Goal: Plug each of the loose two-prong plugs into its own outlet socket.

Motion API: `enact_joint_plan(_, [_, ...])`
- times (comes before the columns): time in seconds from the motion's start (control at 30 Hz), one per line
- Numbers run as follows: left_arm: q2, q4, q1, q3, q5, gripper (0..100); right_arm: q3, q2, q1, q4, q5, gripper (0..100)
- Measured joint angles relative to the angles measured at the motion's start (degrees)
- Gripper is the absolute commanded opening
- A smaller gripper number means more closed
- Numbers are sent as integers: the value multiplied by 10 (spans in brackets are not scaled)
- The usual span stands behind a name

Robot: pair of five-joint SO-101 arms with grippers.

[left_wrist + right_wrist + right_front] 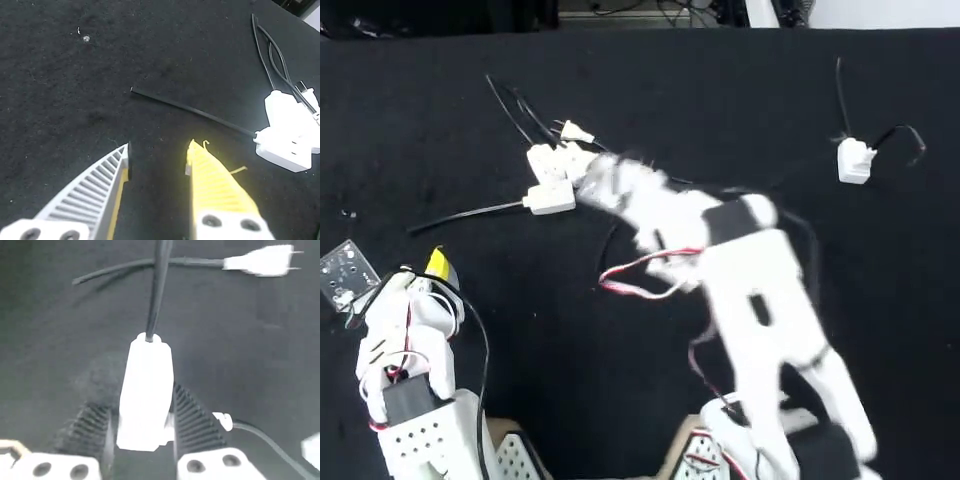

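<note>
Right gripper [140, 410] has its jaws clamped on the white hard-plastic connector block [145, 390], far left-centre: light, rigid, slick, so hold the flat sides, not the springy black cord [159, 285]. Left gripper [159, 147] near-left, jaws apart, empty.

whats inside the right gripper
A white rectangular plastic connector on a black cord sits between the fingers of the right gripper. Its face opposite the cord, prongs or slots, cannot be seen.
</note>
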Motion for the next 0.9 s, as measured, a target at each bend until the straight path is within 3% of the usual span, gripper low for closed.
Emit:
enact_joint_plan(0.23, [0, 0, 0, 0, 0, 191, -77, -61, 177, 6, 0, 10])
enact_joint_plan(0.47, [0, 0, 0, 0, 0, 191, -85, 29, 303, -85, -60, 10])
enact_joint_plan(0.9, [0, 0, 0, 0, 0, 191, -127, 302, 331, -274, -69, 10])
